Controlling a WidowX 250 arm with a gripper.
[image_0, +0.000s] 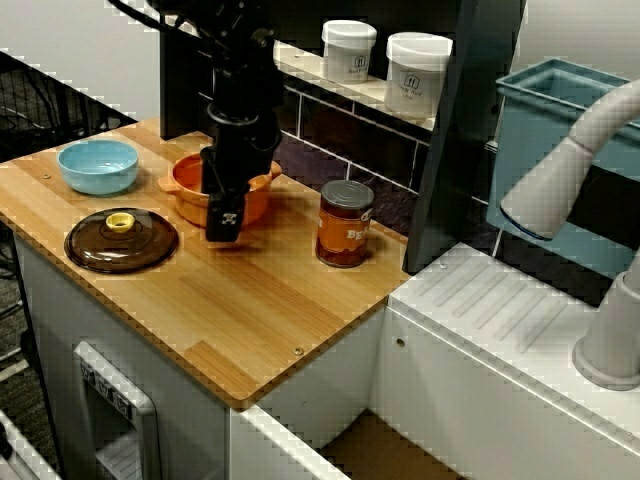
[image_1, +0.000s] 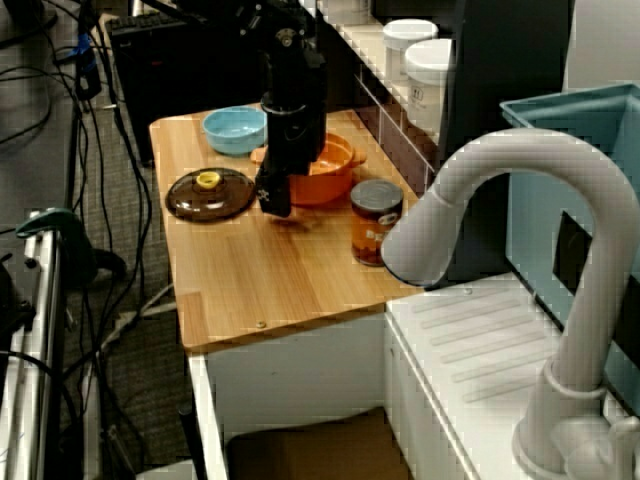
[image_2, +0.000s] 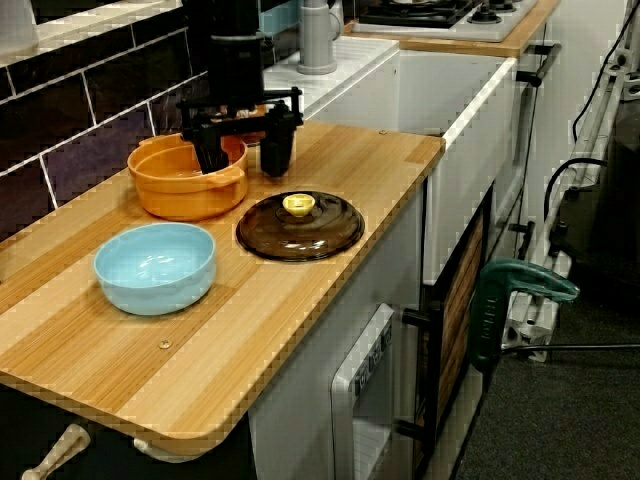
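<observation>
My black gripper (image_2: 243, 150) points straight down at an orange pot (image_2: 185, 185) on the wooden counter (image_2: 330, 300). In the view along the counter its jaws stand apart across the pot's right rim. One finger (image_2: 212, 155) is inside the pot and the other (image_2: 277, 150) hangs outside it, just above the wood. Nothing is held between them. In the view from the front the gripper (image_0: 222, 205) hides the pot's (image_0: 190, 195) near side. The view over the faucet shows the gripper (image_1: 280, 185) at the pot's (image_1: 330, 170) left edge.
A brown glass lid (image_2: 300, 225) with a yellow knob lies beside the pot, and a light blue bowl (image_2: 155, 265) stands near it. An orange can (image_0: 345, 222) stands right of the pot. White jars (image_0: 417, 72) sit on the shelf. A grey faucet (image_0: 570, 170) reaches over the white sink unit.
</observation>
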